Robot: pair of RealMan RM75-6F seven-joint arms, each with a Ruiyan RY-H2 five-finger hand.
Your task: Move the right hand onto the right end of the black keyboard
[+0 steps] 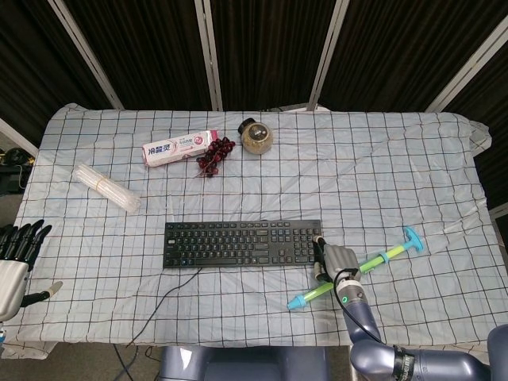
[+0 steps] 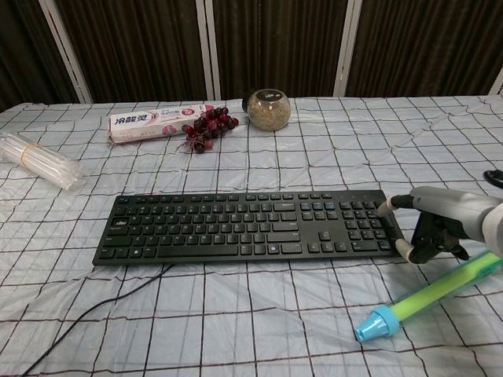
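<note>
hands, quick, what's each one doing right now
Left hand: open, holds nothing, off the table's left edge.
Right hand: fingertips at the right end of the black keyboard, holds nothing; open or closed cannot be told.

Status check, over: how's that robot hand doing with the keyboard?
Right robot hand touching flat black keyboard's right end, holding nothing. Left robot hand idle, open. Green-and-blue plastic pump close beside.

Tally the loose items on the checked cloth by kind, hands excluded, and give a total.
Keyboard: 1
Toothpaste box: 1
Grape bunch: 1
Round jar: 1
Clear straw bundle: 1
Green-and-blue syringe toy: 1
Total: 6
</note>
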